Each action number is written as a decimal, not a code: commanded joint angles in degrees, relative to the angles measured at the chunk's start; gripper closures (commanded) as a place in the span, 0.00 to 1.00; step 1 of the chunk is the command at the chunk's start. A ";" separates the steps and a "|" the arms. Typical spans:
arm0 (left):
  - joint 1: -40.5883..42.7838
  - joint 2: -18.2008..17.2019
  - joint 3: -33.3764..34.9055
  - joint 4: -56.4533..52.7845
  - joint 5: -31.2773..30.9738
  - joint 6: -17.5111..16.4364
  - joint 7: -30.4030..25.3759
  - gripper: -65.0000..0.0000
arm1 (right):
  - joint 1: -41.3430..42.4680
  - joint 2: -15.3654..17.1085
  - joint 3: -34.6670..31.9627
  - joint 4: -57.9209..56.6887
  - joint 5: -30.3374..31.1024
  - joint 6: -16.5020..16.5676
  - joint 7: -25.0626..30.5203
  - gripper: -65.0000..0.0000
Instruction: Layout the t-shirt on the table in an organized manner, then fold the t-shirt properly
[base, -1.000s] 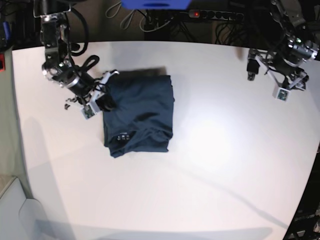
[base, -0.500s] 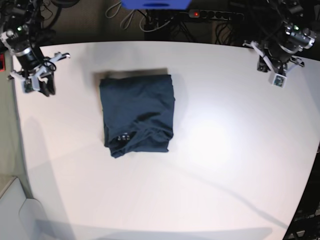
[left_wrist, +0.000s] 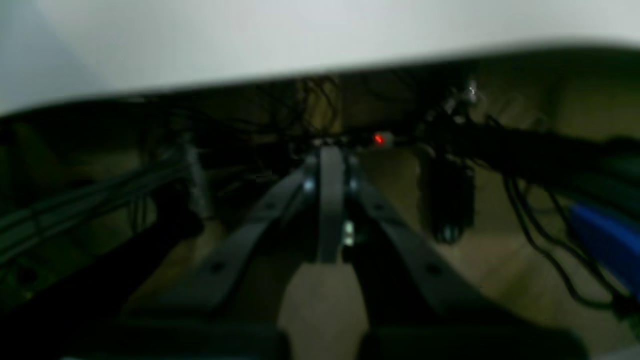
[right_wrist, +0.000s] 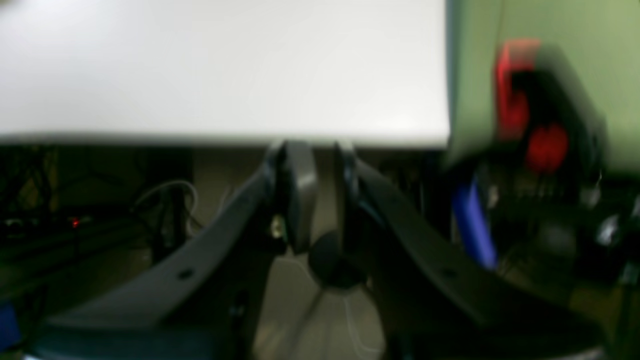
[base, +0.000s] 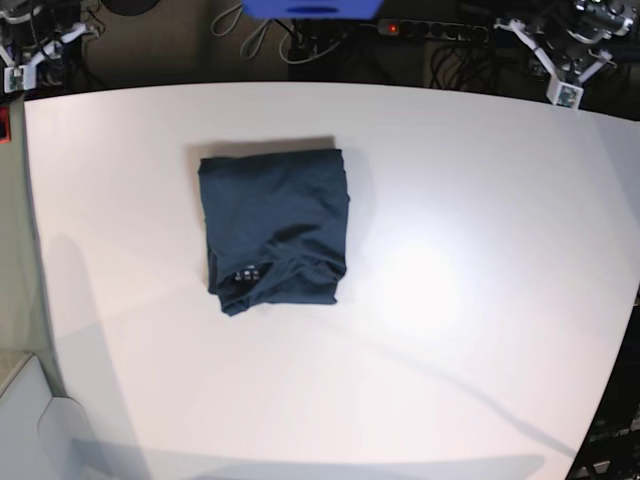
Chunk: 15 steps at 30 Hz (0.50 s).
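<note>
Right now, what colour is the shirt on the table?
Dark navy blue, with a small white print; the shirt shows best in the base view.

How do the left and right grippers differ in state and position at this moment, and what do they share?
The left gripper has its jaws pressed fully together; the right gripper shows a narrow gap between its fingertips. In the base view the left gripper sits past the table's far right corner, the right gripper past its far left corner. Both are empty, off the tabletop and well away from the folded t-shirt.

One t-shirt (base: 273, 228), one table (base: 450, 300), two robot arms, one power strip (base: 430, 30).
</note>
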 joint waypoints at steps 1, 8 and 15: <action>2.12 0.00 1.22 -0.20 -0.66 0.07 -2.18 1.00 | -0.68 0.91 1.16 -1.19 0.71 -0.18 1.40 0.90; 6.08 -0.18 9.30 -15.76 3.73 0.07 -14.32 1.00 | 0.72 3.11 0.89 -15.08 -4.04 -0.18 4.30 0.95; -2.18 -0.18 12.12 -41.78 9.71 0.21 -28.38 1.00 | 4.68 3.46 -6.58 -34.07 -9.31 -0.18 14.50 1.00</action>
